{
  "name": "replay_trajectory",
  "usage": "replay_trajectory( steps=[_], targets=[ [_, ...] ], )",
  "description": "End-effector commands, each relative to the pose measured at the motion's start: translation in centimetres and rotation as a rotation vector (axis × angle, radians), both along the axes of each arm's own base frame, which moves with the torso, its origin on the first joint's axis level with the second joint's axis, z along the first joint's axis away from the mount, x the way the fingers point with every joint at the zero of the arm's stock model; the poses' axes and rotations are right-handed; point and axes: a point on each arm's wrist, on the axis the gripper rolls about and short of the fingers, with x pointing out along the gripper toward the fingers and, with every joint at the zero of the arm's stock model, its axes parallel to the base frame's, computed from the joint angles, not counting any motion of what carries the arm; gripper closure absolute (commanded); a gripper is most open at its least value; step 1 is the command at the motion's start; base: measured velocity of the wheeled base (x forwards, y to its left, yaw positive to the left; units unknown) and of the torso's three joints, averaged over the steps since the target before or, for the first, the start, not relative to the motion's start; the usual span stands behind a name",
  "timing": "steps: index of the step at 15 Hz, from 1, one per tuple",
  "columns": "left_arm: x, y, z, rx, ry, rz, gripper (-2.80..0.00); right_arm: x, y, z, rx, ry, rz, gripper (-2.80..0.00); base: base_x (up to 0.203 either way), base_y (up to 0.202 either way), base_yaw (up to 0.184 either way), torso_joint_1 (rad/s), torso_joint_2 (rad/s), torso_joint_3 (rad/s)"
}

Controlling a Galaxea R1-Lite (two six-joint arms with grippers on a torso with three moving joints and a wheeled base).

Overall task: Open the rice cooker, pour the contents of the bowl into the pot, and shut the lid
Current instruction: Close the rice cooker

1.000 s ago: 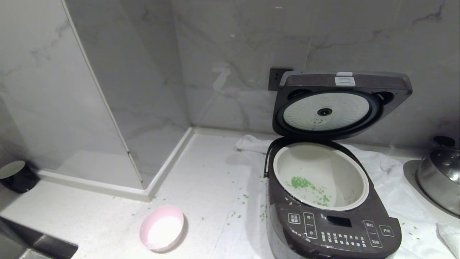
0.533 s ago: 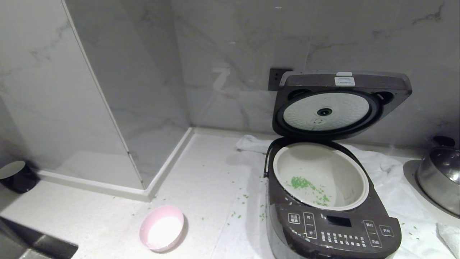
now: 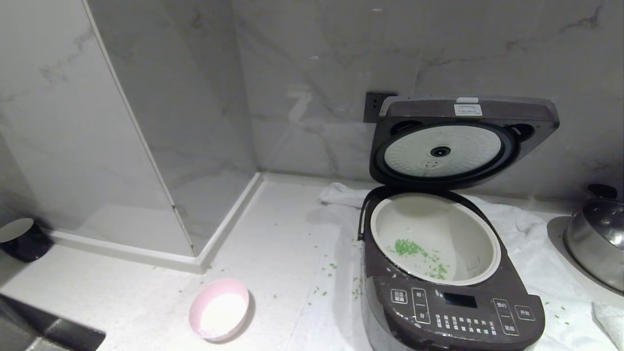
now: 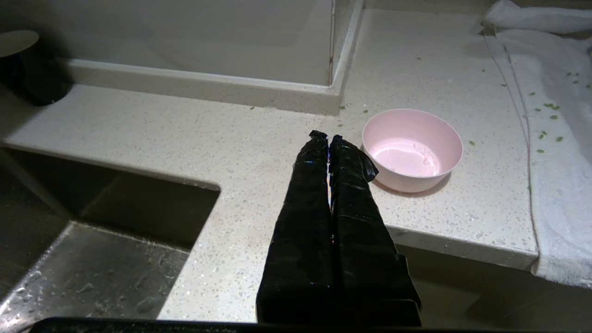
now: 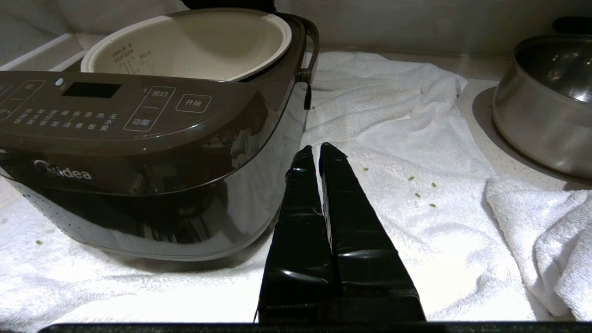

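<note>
Head view entry: the rice cooker (image 3: pixel 451 273) is set on a white towel (image 3: pixel 526 229) at the right of a pale speckled countertop (image 3: pixel 273 253), its button panel turned toward the camera. The lid (image 3: pixel 463 141) is raised upright against the marble wall, its silvery round underside plate exposed. The pot (image 3: pixel 435 238) is seated in the cooker body, and green bits (image 3: pixel 414 253) are scattered over its pale inside. More green bits are strewn on the counter and towel beside the cooker. The bowl (image 3: pixel 219 309) is placed upright on the bare counter, well to the left of the cooker, and its whitish inside is seen to be empty. A small black cup (image 3: pixel 22 239) is noted at the far left, a shiny steel pan (image 3: pixel 597 241) at the far right.

Left wrist view: the left gripper (image 4: pixel 327 136) is held over the counter's front edge, just beside the bowl, with its fingers pressed together on nothing. A steel sink (image 4: pixel 92 273) is recorded beside it.

Right wrist view: the right gripper (image 5: pixel 319 149) is held low over the towel beside the cooker, fingers together and empty.
</note>
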Motion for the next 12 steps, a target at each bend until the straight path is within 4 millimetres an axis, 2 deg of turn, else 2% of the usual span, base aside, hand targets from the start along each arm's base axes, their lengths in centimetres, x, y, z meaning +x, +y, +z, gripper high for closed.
replay_trajectory(
  steps=[1,3,9,12],
  targets=[
    [0.01,0.00,-0.02,0.001,0.003,0.002,0.00,0.01,0.00,0.01,0.000,0.001,0.000,0.00,0.000,0.000,0.000,0.000,0.00,0.000],
    [0.01,0.00,-0.02,0.001,0.003,0.002,0.00,0.01,0.00,0.00,0.000,0.002,0.000,0.00,0.001,-0.041,-0.002,0.002,0.00,0.001],
    [0.01,0.00,-0.02,0.001,0.003,0.000,0.00,0.01,0.00,0.00,0.000,0.002,0.000,0.00,0.000,-0.186,0.000,0.002,0.00,0.004],
    [0.01,0.00,-0.02,0.001,0.003,0.000,0.00,0.01,0.00,0.00,0.000,0.002,0.000,0.00,0.000,-0.079,0.002,0.001,0.00,0.002]
  ],
)
